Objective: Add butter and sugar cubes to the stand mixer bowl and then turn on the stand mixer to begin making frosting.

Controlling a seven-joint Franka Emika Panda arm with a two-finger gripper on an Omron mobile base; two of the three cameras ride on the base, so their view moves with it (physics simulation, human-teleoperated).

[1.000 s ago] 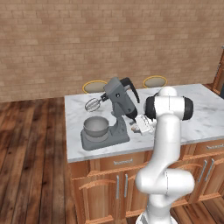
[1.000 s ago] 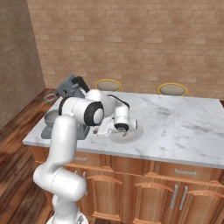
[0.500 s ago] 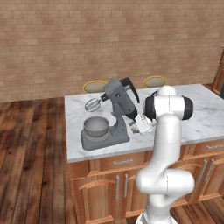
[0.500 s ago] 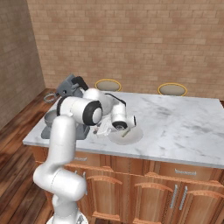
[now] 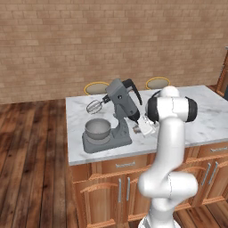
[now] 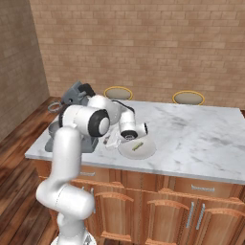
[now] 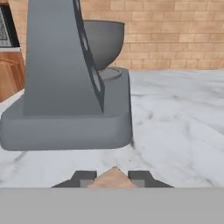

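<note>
The dark grey stand mixer (image 5: pixel 122 104) stands on the marble island with its head tilted up. The shiny stand mixer bowl (image 5: pixel 98 129) sits on its base under the whisk. My gripper (image 5: pixel 140 129) hangs low just right of the mixer's base. In the hand view my gripper (image 7: pixel 113 177) is shut on a small tan sugar cube (image 7: pixel 113 179), facing the back of the mixer (image 7: pixel 65 87) with the bowl (image 7: pixel 103 41) behind the column. The butter (image 6: pixel 139 145), a small pale yellow block, lies on a white plate (image 6: pixel 143 152) right of my gripper (image 6: pixel 111 140).
The marble counter (image 6: pixel 201 134) stretches to the right of the plate. Two round stools (image 5: pixel 96 88) (image 5: pixel 157 83) stand behind the island in front of a brick wall. Wooden cabinet fronts (image 5: pixel 118 187) lie below the counter edge.
The fingers have closed from wide open onto the sugar cube beside the mixer's base. The arm has hardly moved.
</note>
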